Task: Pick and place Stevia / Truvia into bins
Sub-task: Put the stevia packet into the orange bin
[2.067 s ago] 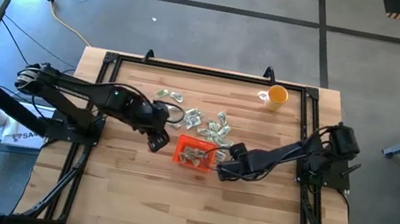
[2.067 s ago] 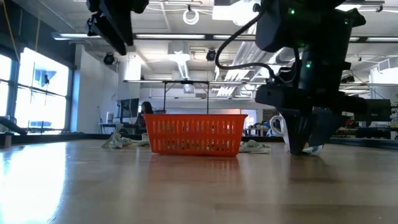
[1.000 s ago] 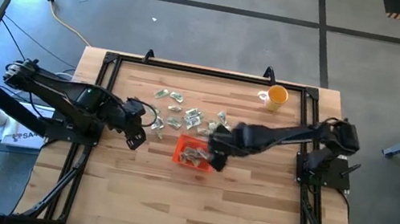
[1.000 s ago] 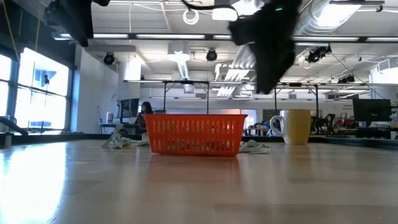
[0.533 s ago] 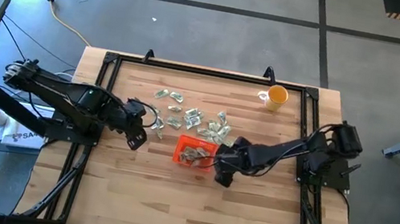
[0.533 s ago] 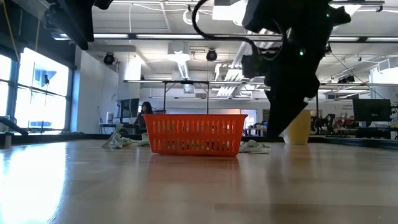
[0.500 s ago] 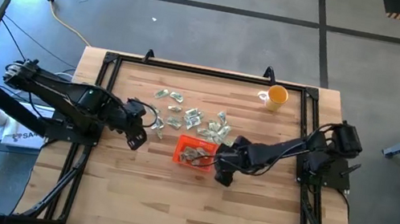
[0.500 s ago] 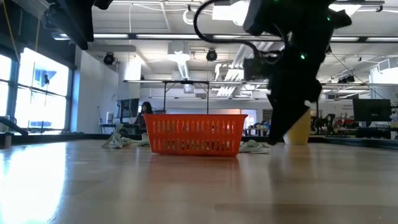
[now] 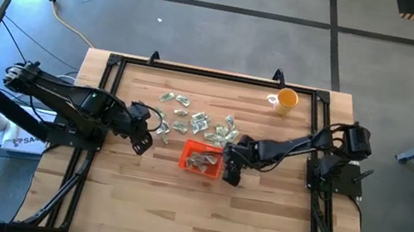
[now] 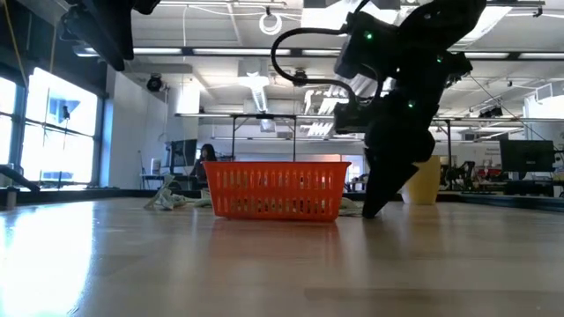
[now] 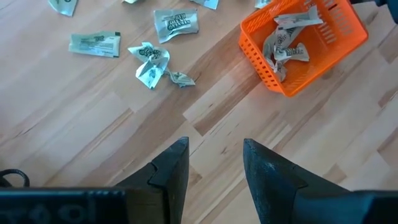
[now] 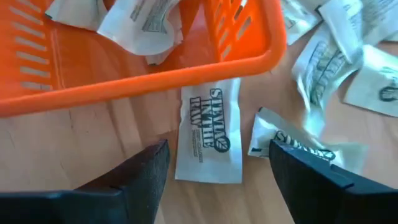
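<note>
The right gripper (image 12: 214,165) is held low at the bin's (image 9: 201,159) three-o'clock side, its fingers apart and astride a flat sachet (image 12: 208,134) lying against the bin wall. The sachet's far end appears tucked under the rim. It is best pinched across its width and lifted clear before release above the bin. The left gripper (image 11: 214,163), fingers apart and empty, is parked at nine o'clock.
</note>
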